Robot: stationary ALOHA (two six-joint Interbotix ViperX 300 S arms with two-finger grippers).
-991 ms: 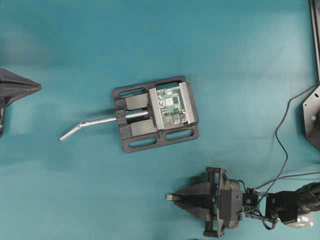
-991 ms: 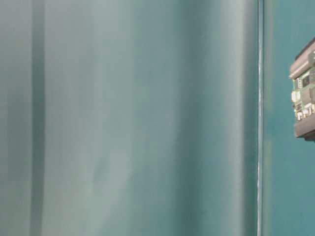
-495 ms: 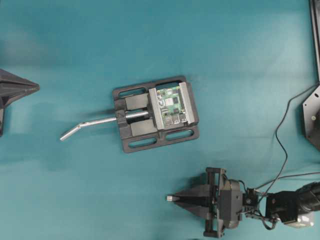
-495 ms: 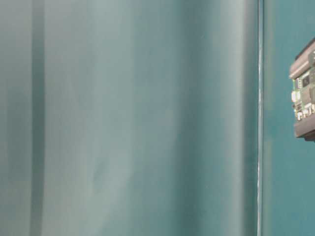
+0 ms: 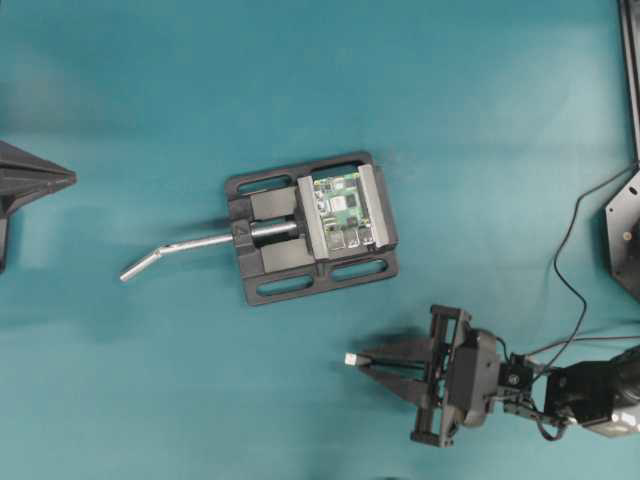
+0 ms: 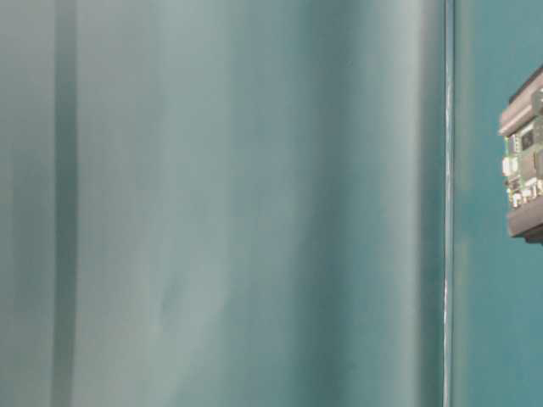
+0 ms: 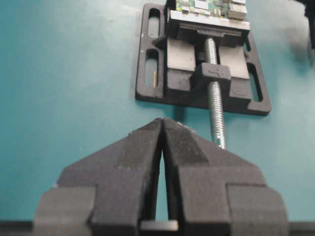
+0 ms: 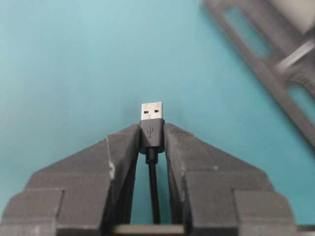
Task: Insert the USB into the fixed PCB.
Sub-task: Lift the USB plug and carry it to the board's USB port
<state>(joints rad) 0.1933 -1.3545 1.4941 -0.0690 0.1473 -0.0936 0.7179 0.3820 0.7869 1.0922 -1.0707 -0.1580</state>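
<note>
- Black vise [image 5: 310, 228] with grey jaws, lying flat mid-counter.
- Silver handle [image 5: 180, 249], bent at its end, sticking out from the vise's left side.
- Teal counter [image 5: 150, 380] beneath the vise.

My work surface is a teal tabletop [image 5: 150, 380]. A black vise [image 5: 310, 228] lies flat on it, just left of centre in the overhead view, its base plate slotted along both long edges. The vise's silver handle [image 5: 185, 247] extends left, with its bent end low over the tabletop. The fixed PCB [image 5: 343, 209] sits clamped between the vise's grey jaws.
</note>
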